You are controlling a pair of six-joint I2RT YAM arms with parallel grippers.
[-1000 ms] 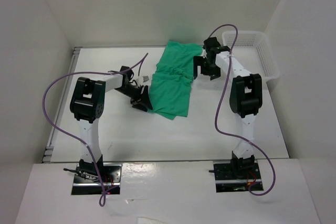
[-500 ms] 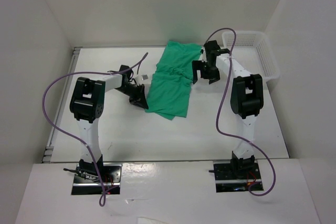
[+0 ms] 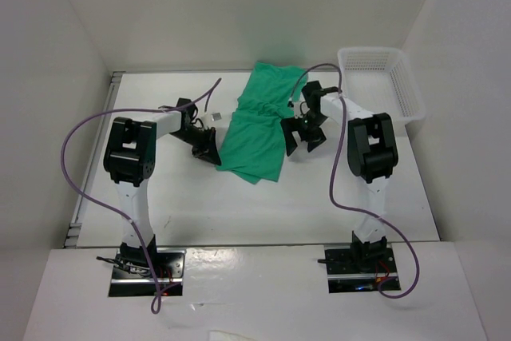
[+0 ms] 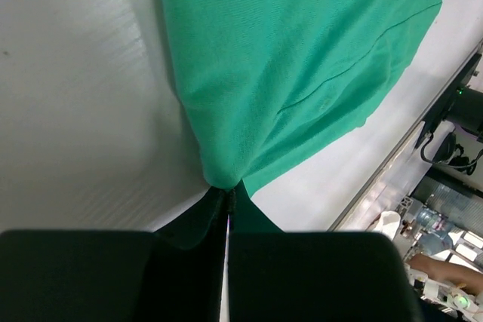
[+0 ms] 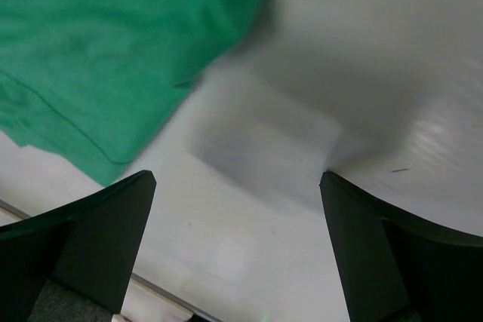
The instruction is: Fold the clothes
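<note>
Left gripper (image 4: 226, 197) pinches the green T-shirt (image 4: 302, 58) (at its edge) — right gripper (image 5: 235, 176) gapes wide, empty.

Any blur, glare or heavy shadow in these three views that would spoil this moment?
Top external: sharp, evenly lit, only faint shadows, no glare. Left wrist: T-shirt weave crisp; the shut left gripper is featureless black. Right wrist: smeared, the T-shirt's edge soft, a grey shadow on the table ahead of the open right gripper.
</note>
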